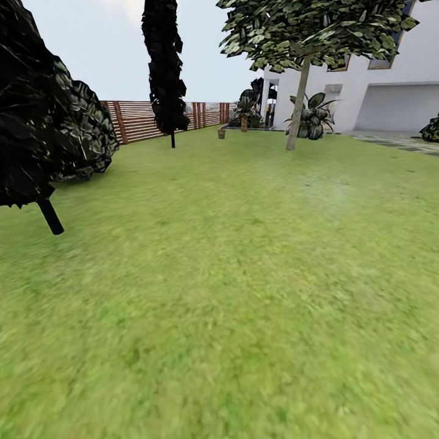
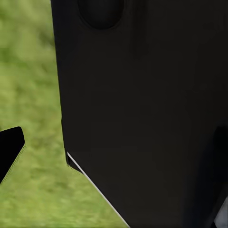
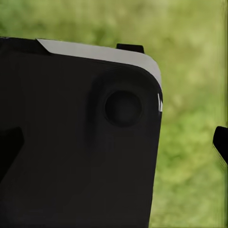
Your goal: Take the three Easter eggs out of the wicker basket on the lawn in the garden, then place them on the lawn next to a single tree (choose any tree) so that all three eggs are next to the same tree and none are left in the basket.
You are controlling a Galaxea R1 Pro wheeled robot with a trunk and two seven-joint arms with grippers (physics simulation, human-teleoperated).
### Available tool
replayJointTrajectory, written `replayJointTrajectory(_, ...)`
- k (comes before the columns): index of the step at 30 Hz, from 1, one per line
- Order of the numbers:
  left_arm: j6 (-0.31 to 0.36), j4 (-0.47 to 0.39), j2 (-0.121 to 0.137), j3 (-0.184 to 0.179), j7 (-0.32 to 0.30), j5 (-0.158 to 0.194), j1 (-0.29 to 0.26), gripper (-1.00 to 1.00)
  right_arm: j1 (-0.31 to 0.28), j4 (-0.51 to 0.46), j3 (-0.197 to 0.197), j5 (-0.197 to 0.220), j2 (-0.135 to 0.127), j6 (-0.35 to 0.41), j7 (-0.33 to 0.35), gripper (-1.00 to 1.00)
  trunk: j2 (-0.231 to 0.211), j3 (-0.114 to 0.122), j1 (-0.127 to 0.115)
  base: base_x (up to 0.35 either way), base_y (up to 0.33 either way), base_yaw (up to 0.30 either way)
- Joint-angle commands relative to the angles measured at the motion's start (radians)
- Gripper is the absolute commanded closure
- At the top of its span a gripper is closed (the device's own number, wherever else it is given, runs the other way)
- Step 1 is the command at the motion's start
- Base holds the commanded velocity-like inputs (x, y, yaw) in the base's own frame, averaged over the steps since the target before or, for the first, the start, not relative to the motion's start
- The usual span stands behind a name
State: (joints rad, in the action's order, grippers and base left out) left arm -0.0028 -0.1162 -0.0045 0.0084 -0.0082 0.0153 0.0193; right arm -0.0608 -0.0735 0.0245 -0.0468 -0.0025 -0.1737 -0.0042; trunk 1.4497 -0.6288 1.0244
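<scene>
You face open lawn (image 1: 231, 292); small brown basket-like object (image 1: 221, 132) far ahead of both claws, identity unsure; claw states: cannot tell; neither arm nearer.

My view ahead takes in the lawn (image 1: 244, 274), a matt, mottled green with a soft, fuzzy nap and no sheen. Far beyond my jaws, the fence (image 1: 137, 121) looks like reddish-brown wood in horizontal slats. The tree (image 1: 298, 103) has a pale grey-brown trunk, dull and faintly mottled. The house wall (image 1: 390, 73) reads as smooth white plaster, matt. Close against my left jaws, a body panel (image 2: 142, 109) looks like smooth black plastic, satin rather than glossy; by my right jaws, a like panel (image 3: 76, 142) carries a pale grey edge.
</scene>
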Motion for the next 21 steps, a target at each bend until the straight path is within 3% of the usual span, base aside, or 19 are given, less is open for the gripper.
replayJointTrajectory(1,0.000,-0.002,0.000,0.001,-0.001,0.002,0.001,-1.00,-0.001,0.002,0.002,-0.005,0.000,-0.003,0.000,-1.00,0.000,-0.001,0.001,0.339,0.000,0.000)
replayJointTrajectory(21,0.000,-0.002,0.000,0.001,-0.001,0.002,0.001,-1.00,-0.001,0.005,0.003,-0.005,0.005,-0.004,-0.002,-1.00,0.000,-0.001,0.001,0.339,0.000,0.000)
